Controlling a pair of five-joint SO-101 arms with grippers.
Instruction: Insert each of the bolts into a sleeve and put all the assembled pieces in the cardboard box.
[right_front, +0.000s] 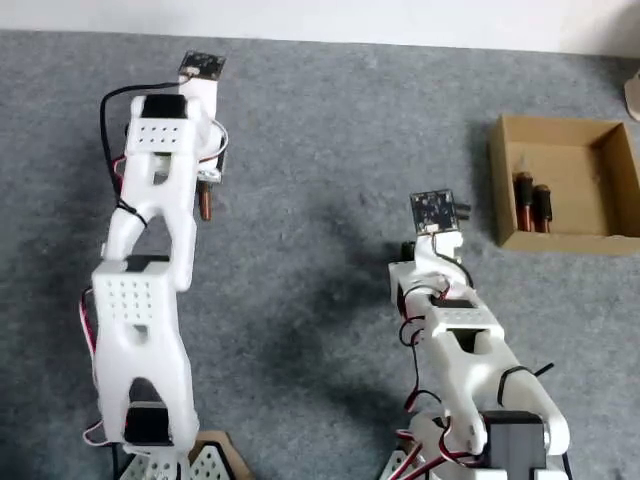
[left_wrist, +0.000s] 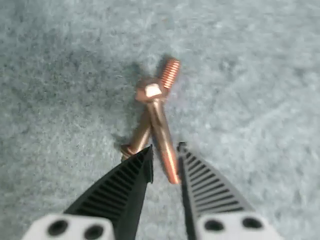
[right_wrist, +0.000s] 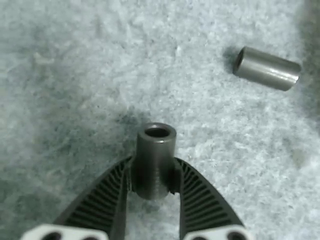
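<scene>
My left gripper (left_wrist: 164, 156) is open above the shaft of a copper bolt (left_wrist: 159, 125), whose hex head points away from the fingers. A second copper bolt (left_wrist: 169, 72) lies crossed beneath it on the grey carpet. In the high view this gripper (right_front: 207, 190) is at the far left with the bolt (right_front: 206, 206) showing under it. My right gripper (right_wrist: 154, 175) is shut on a dark sleeve (right_wrist: 156, 150), its open bore facing outward. Another sleeve (right_wrist: 267, 68) lies on its side farther off. The cardboard box (right_front: 505, 180) stands at the right.
Two assembled pieces (right_front: 523, 200) (right_front: 542, 207) lie side by side in the box. The right arm's gripper (right_front: 418, 250) hangs mid-table, left of the box. Open grey carpet lies between the two arms.
</scene>
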